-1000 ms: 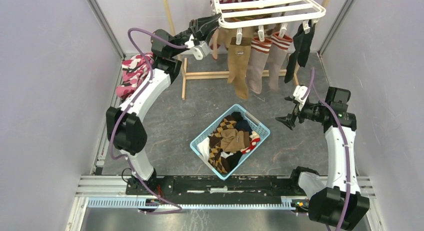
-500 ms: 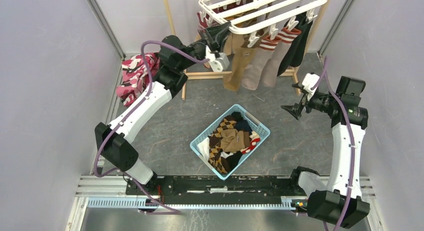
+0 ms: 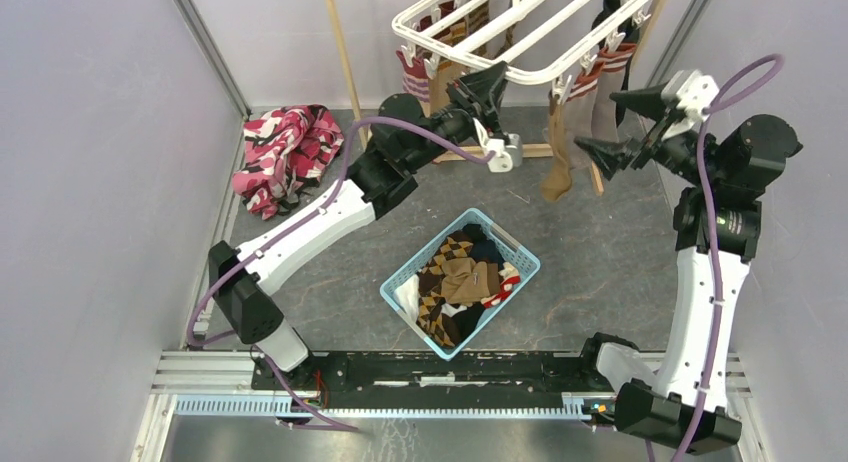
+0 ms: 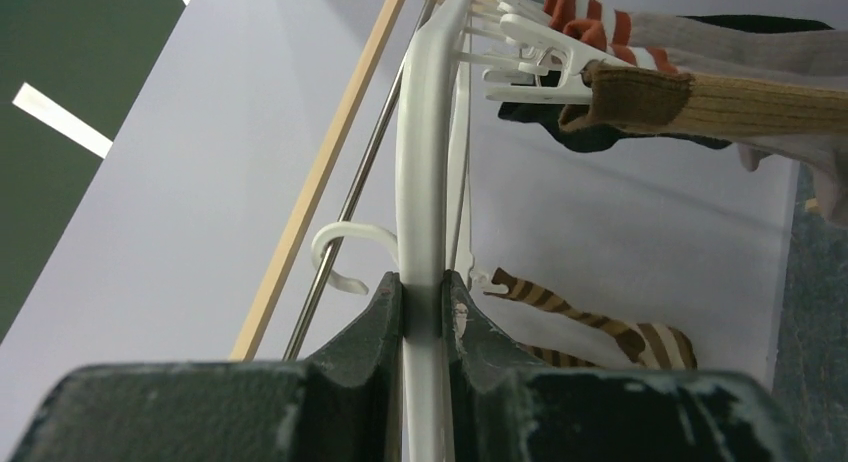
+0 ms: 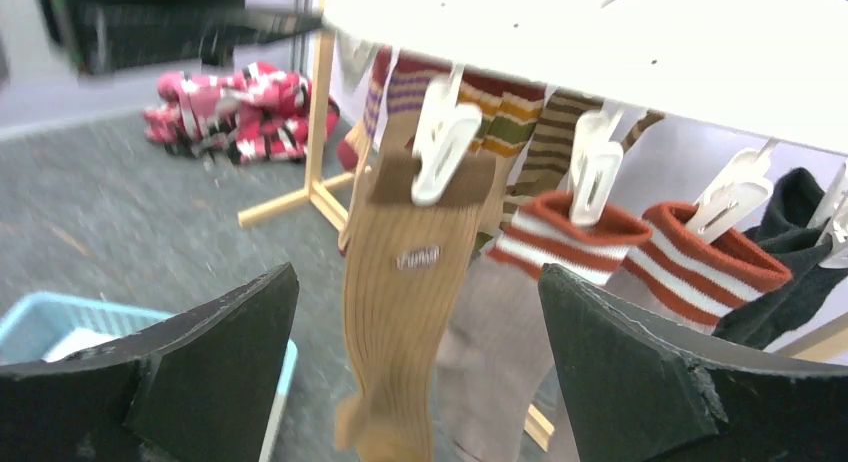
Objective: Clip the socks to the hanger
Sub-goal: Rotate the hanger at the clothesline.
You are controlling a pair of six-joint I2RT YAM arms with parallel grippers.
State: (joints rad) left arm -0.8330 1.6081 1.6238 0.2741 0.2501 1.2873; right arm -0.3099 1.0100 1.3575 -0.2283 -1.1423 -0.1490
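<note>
Two arms stood bolted at the near edge of the table (image 3: 600,272). Just beyond their bases, in the middle, sat a light blue basket (image 3: 424,250) heaped with loose socks (image 3: 462,280) in argyle, tan, black and striped fabric. Farther back on the left, a pink, red and black patterned cloth (image 3: 285,152) lay crumpled on the table beside the wall.

The left arm reached diagonally toward the back. There the left gripper (image 3: 487,90) was pinched tight on the near rim of the white hanger (image 4: 424,182), and the wrist view showed both fingers (image 4: 365,332) pressed against the bar from either side. The right gripper (image 3: 600,122) was held up on the right side, jaws spread wide and holding nothing. It pointed at the hung socks from just beside them.

The hanger hung above the back of the table, skewed at an angle in the top view. Several socks dangled from its clips. A tan sock (image 5: 410,272) was held by a white clip (image 5: 440,147), with two grey socks with red-and-white striped cuffs (image 5: 555,237) next to it. A black sock (image 5: 790,232) hung beyond those, and a brown striped sock (image 4: 600,327) hung on the far side. Behind them stood the thin wooden stand (image 5: 318,122).
</note>
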